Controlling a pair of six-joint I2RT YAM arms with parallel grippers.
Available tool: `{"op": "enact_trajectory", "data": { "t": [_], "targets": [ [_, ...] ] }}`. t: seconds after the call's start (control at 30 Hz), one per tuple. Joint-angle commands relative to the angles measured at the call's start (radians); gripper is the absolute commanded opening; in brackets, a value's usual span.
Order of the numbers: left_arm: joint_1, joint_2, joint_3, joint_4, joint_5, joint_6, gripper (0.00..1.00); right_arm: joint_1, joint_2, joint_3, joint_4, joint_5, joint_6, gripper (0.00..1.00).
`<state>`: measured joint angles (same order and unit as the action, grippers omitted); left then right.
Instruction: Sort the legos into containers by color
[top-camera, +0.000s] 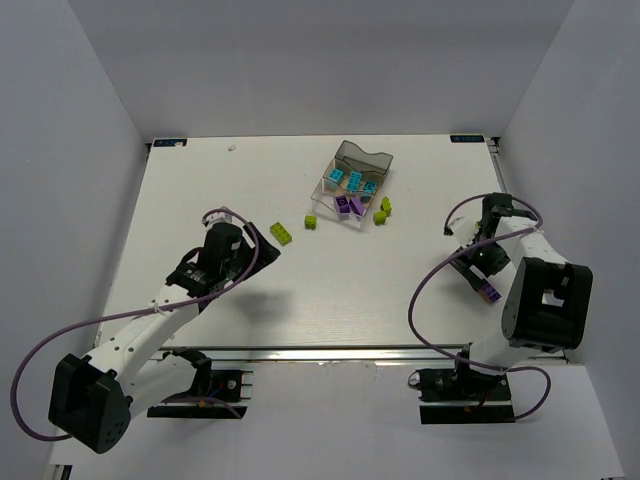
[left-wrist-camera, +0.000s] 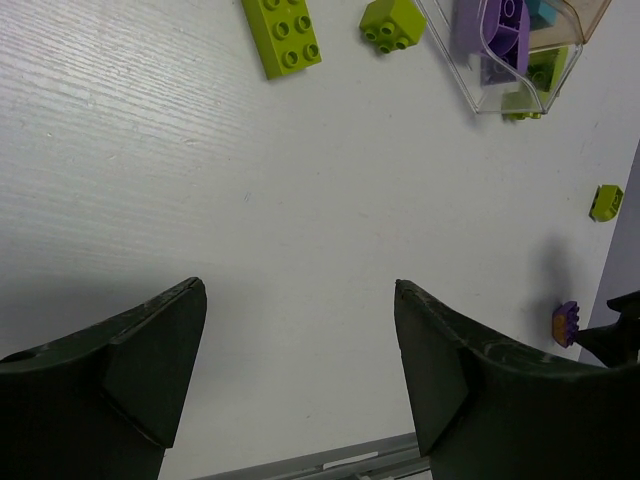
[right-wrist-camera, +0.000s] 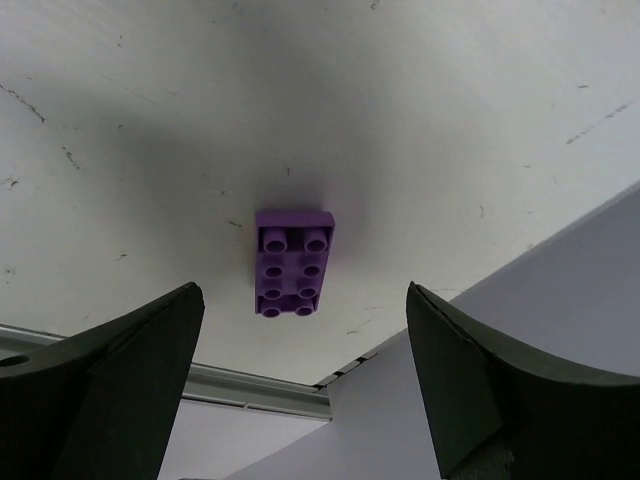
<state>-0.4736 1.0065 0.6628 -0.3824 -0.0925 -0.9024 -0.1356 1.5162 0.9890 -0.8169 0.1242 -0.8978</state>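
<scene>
Start with the top view. The left end effector (left-wrist-camera: 300, 365) is held above the table (top-camera: 200, 190) on its left half, with its jaws wide apart and nothing between them. In the left wrist view, its two fingers (left-wrist-camera: 150, 370) frame only bare white surface. Ahead of it lie a long lime green brick (top-camera: 283, 233) and a small lime green brick (top-camera: 311, 222). They are near each other but not touching, and only the long one is studs up.

The right end effector (top-camera: 486, 276) is positioned over the near right part of the table, and its jaws are also wide apart. In the right wrist view, a single purple brick (right-wrist-camera: 292, 265) lies flat on the table, studs up. It sits between the two right fingers (right-wrist-camera: 120, 385) and clear of both (no contact is visible). This brick is close to the grey edge rail (right-wrist-camera: 260, 390) of the table and well apart from the tray.

Locate the tray (top-camera: 325, 190) at the far centre of the table. Its smoky grey wavy end (top-camera: 362, 157) points away from the arms. You will see three cyan bricks (top-camera: 355, 182) in its middle portion and two purple bricks (top-camera: 345, 205) in the compartment nearest the arms. Two more lime green bricks (top-camera: 381, 217) rest on the table just beside the right side of the tray, outside it (whether they touch its wall cannot be told from here).
</scene>
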Motion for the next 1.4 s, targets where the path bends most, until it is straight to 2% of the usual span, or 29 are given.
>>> {"op": "enact_trajectory", "data": {
  "t": [0.0,0.17,0.6,0.8,0.87,0.97,1.0,1.17,1.2,1.27,1.37],
  "targets": [
    [-0.002,-0.003,0.029,0.017,0.011,0.002,0.85,-0.018,0.039,0.020,-0.008,-0.008,-0.039,0.86],
    [-0.002,-0.011,0.001,0.031,0.011,-0.018,0.85,-0.053,0.110,0.042,-0.022,-0.026,-0.058,0.82],
    [-0.002,-0.003,-0.019,0.033,0.011,-0.023,0.85,-0.061,0.171,0.023,0.002,-0.021,-0.029,0.60],
    [-0.002,-0.012,-0.034,0.043,0.013,-0.026,0.85,-0.061,0.171,-0.012,0.032,-0.006,-0.026,0.56],
    [-0.002,-0.019,-0.038,0.045,0.011,-0.026,0.85,-0.061,0.168,-0.016,0.033,-0.006,-0.026,0.52],
    [-0.002,-0.039,-0.049,0.045,0.010,-0.032,0.85,-0.061,0.142,-0.001,0.013,-0.030,-0.024,0.40],
    [-0.002,-0.051,-0.054,0.045,0.008,-0.035,0.85,-0.061,0.133,0.008,-0.008,-0.069,-0.026,0.33],
    [-0.002,-0.092,-0.068,0.040,-0.003,-0.046,0.85,-0.047,0.076,0.129,-0.094,-0.260,-0.036,0.13],
    [-0.002,-0.100,-0.068,0.039,-0.006,-0.047,0.85,-0.041,0.073,0.149,-0.109,-0.331,-0.038,0.04],
    [-0.002,-0.120,-0.071,0.030,-0.013,-0.046,0.85,-0.013,0.061,0.213,-0.157,-0.406,-0.039,0.00],
    [-0.002,-0.150,-0.062,0.017,-0.027,-0.044,0.85,0.051,0.049,0.301,-0.214,-0.599,-0.038,0.00]
  ]
}}
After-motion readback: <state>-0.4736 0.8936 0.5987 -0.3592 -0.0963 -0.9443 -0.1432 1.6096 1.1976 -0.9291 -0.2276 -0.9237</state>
